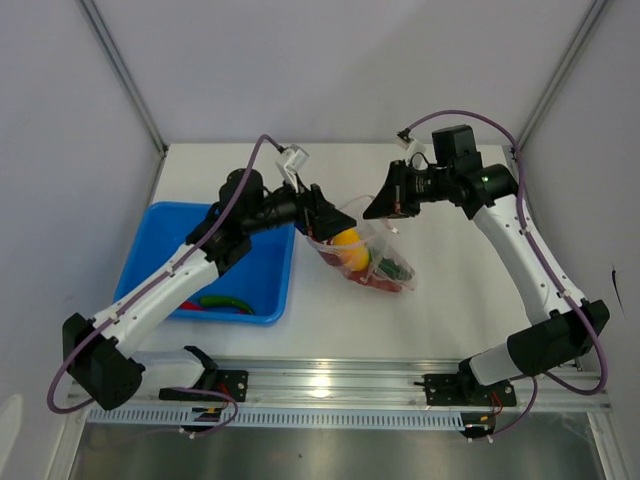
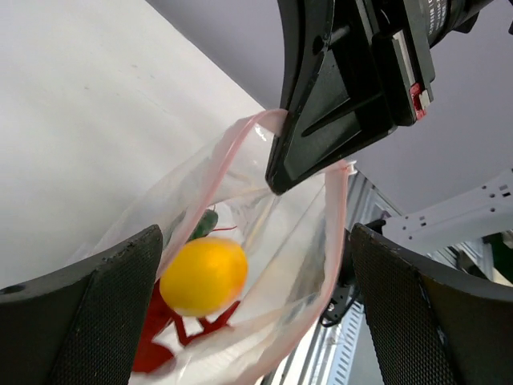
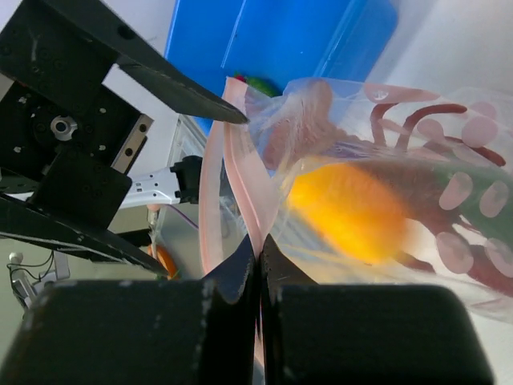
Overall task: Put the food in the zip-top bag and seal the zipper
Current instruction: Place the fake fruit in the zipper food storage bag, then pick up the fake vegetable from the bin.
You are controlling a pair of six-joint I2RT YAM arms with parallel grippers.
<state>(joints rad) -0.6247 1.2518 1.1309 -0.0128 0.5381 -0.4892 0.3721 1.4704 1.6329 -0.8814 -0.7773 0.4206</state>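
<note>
The right gripper (image 3: 258, 269) is pinching the zipper (image 3: 213, 184) of the zip-top bag (image 1: 390, 262); the left gripper (image 2: 255, 241) is hovering spread-open above. One yellow fruit (image 2: 203, 275) is sitting inside with red chilies (image 2: 152, 341); one green pepper (image 1: 228, 299) is lying in the blue tray (image 1: 160, 228).

White table (image 1: 450, 310), blue tray (image 1: 165, 225) at left, zip-top bag (image 1: 385, 270) near centre

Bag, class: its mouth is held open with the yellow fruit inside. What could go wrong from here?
1. The right gripper pinches the bag by one spot on the zipper; it might slip and the bag sag shut.
2. The open left gripper hovers right at the zipper, so pulling back could snag it.
3. Peppers lie in the tray; sealing now would leave them out.
</note>
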